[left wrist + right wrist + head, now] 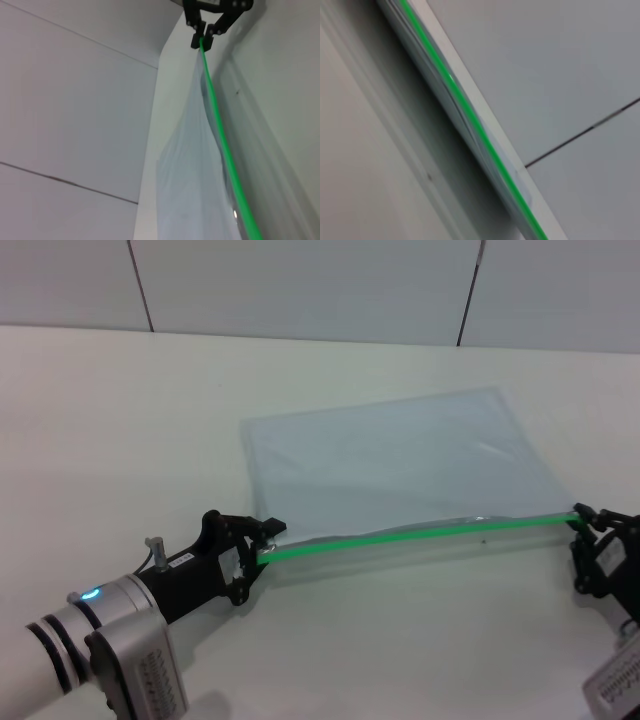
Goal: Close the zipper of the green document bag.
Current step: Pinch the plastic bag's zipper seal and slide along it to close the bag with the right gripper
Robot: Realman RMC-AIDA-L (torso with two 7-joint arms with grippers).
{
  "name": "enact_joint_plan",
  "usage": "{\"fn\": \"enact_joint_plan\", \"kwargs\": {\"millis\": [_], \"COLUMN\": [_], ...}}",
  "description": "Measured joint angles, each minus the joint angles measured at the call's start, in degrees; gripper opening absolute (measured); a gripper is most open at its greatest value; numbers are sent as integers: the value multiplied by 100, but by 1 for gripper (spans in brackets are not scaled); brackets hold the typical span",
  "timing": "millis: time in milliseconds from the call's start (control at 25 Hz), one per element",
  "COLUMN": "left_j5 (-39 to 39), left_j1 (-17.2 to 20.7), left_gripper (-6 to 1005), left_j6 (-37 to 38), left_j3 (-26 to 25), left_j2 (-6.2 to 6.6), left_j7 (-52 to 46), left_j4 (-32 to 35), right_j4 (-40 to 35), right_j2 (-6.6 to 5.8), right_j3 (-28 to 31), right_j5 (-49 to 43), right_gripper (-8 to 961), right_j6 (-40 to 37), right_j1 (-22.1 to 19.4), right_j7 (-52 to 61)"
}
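The green document bag (pixel 390 465) lies with its far part on the white table and its near edge raised, a bluish transparent pouch with its zipper (pixel 420 531) along the near long edge. My left gripper (pixel 265 540) is shut on the left end of that green strip. My right gripper (pixel 582 518) pinches the strip's right end. In the left wrist view the zipper (pixel 222 135) runs straight along the bag (pixel 190 170) to the right gripper (pixel 202 42), whose fingers are closed on it. In the right wrist view the zipper (pixel 470 112) crosses as a taut line. I cannot make out the slider.
The white table (pixel 120 420) stretches to the left of and behind the bag. A panelled grey wall (pixel 300 285) rises behind the table's far edge. Both arms reach in from the near side.
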Motion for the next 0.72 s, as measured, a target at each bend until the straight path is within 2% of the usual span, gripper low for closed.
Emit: {"fn": "enact_joint_plan", "kwargs": {"millis": [280, 480, 680, 720], "left_j5": [-88, -571, -1275, -1513], "left_j1": [17, 130, 358, 405], "left_gripper": [41, 24, 152, 173], "left_j6": [58, 266, 775, 889], "left_j3": [-36, -40, -39, -38], "left_j2": [-8, -21, -4, -3], "left_j7": [125, 208, 184, 164], "left_j4": [24, 170, 184, 184], "right_j4": [-470, -583, -584, -585], "right_j2": [34, 63, 57, 56], "right_j3": [67, -103, -728, -815], "right_j5": [16, 439, 1453, 1557], "right_gripper": [216, 226, 236, 270], "right_j6": [-788, -1492, -2497, -2654], "right_j1": [9, 19, 14, 15], "right_j7": [29, 106, 603, 784]}}
